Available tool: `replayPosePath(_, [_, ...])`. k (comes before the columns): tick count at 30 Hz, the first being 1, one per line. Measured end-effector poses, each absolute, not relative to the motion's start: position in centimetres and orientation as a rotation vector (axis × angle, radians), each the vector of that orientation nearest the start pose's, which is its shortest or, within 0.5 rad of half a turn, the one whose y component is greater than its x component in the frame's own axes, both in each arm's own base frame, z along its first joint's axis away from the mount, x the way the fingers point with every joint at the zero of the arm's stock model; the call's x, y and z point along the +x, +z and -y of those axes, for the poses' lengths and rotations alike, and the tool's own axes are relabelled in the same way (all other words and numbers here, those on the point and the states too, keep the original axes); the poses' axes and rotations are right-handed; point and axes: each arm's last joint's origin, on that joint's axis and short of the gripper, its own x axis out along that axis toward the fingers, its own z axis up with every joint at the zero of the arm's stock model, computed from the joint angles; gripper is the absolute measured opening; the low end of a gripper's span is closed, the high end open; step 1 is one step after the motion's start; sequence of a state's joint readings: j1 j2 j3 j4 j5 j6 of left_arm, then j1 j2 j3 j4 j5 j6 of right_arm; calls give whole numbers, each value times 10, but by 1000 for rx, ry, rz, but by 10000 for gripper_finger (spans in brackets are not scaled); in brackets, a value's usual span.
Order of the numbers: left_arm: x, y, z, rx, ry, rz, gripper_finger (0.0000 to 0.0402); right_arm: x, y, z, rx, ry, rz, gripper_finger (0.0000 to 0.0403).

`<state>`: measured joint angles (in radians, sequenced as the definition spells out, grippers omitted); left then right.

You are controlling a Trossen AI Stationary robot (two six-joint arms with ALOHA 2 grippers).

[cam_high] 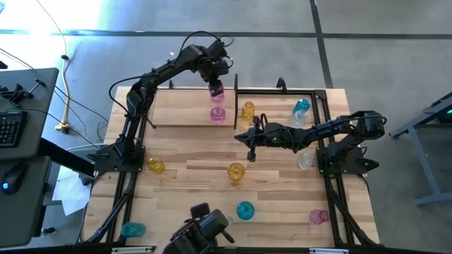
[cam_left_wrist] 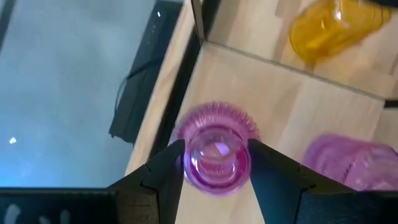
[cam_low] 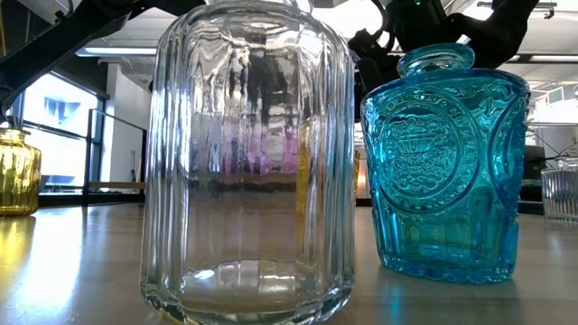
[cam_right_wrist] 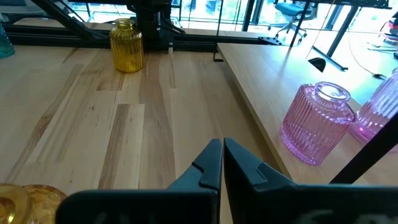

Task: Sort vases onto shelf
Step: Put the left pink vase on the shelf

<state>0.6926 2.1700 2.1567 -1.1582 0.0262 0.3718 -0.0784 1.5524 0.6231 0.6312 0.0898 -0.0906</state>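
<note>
My left tool (cam_high: 216, 87) reaches to the far edge of the shelf (cam_high: 185, 106) and grasps a pink vase (cam_high: 217, 90) by its neck; in my left wrist view its fingers (cam_left_wrist: 163, 177) press both sides of that vase's (cam_left_wrist: 216, 155) ribbed mouth, over the light wood board by the black frame. A second pink vase (cam_high: 217, 113) stands on the shelf just beside it, toward the table's middle, and an amber vase (cam_high: 247, 109) stands a little further to the right.

My right tool (cam_high: 252, 150) hangs over the middle of the table (cam_high: 198, 176), fingers clenched together on nothing, as my right wrist view (cam_right_wrist: 222, 163) shows. An amber vase (cam_high: 236, 171) sits near it on the table. Another amber vase (cam_high: 155, 166) stands near the left side. A teal vase (cam_high: 245, 209) stands at the near edge, and a pink one (cam_high: 318, 216) lies toward the near right corner. A teal vase (cam_high: 301, 109) stands at the shelf's right end, and the low view shows a clear ribbed vase (cam_low: 248, 162) and the near-edge teal one (cam_low: 444, 162) close together.
</note>
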Motion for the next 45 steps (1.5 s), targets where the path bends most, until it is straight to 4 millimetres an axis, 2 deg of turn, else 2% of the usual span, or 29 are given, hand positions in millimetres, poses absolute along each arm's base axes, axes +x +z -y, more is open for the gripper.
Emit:
replayPosePath(11, [352,296,-290,-68,388,-1134,160,301,178,26,-92,-153,-310,0])
replayPosePath(18, [341,327,-280,-31,416,-1060,153,301,178,26,-92,-153,-312,0])
replayPosePath(24, [329,361,-264,5,429,-988,109,301,177,26,-90,-152,-321,0])
replayPosePath(29, [322,372,-257,-13,422,-943,46,300,174,26,-84,-151,-351,0])
replayPosePath(33, [316,358,-256,-47,418,-922,6,299,173,25,-80,-149,-362,0])
replayPosePath(38, [302,332,-246,-34,458,-847,7,300,173,20,-90,-133,-364,0])
replayPosePath(45, [267,296,-223,-38,573,-614,1,300,173,20,-92,-132,-363,0])
